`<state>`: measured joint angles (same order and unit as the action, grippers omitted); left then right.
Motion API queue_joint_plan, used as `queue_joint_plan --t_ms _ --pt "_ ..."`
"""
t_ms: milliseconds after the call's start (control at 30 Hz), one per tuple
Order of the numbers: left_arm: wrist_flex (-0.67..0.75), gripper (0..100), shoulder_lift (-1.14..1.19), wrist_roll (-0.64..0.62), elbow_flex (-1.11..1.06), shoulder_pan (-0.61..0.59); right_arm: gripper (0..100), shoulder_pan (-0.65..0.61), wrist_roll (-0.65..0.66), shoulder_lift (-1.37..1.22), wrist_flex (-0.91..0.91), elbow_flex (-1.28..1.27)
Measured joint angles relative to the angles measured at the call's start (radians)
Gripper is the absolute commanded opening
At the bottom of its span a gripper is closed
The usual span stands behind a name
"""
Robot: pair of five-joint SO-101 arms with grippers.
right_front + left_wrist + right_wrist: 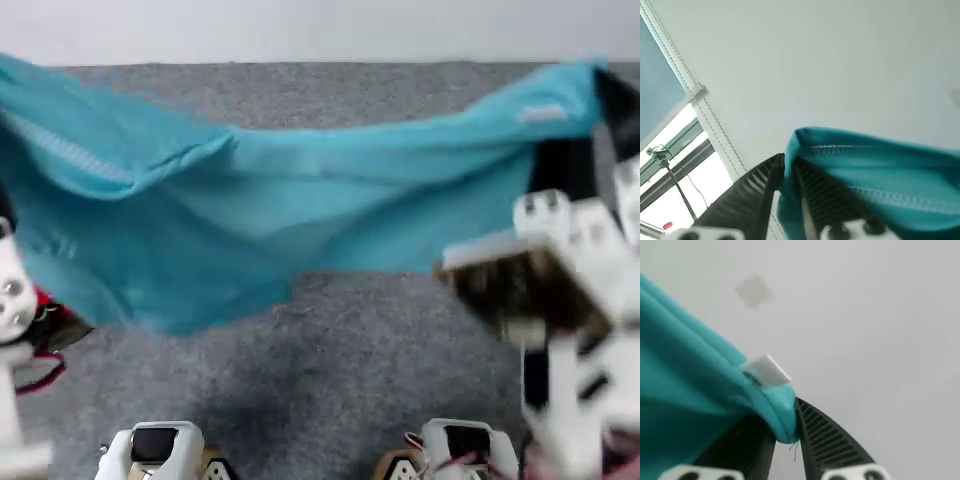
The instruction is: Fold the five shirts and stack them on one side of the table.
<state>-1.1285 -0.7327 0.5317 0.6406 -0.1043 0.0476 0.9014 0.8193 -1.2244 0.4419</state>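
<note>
High view: teal shirt [300,190] hangs stretched above the grey table [380,340], long axis running side to side across it (middle sagging).
Left wrist view: left gripper [788,162] pinches the shirt's stitched edge.
Right wrist view: right gripper [789,427] is clamped on the shirt beside a white tag [767,371].

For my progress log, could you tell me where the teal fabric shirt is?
In the high view the teal fabric shirt hangs stretched above the grey table, held at opposite ends by the left gripper and the right gripper.
</note>
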Motion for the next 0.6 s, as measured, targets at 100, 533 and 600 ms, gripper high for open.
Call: queue_joint_plan --t_ms 100,533,600 --pt "0.0 1 0.0 0.006 0.02 0.0 1.0 0.035 0.032 0.046 -0.075 0.009" --pt "0.014 1 0.002 0.021 -0.391 0.006 1.0 0.046 0.052 0.04 -0.264 -0.261" --pt "0.08 1 0.008 0.025 -0.542 0.006 1.0 0.038 0.051 -0.014 -0.201 -0.377"
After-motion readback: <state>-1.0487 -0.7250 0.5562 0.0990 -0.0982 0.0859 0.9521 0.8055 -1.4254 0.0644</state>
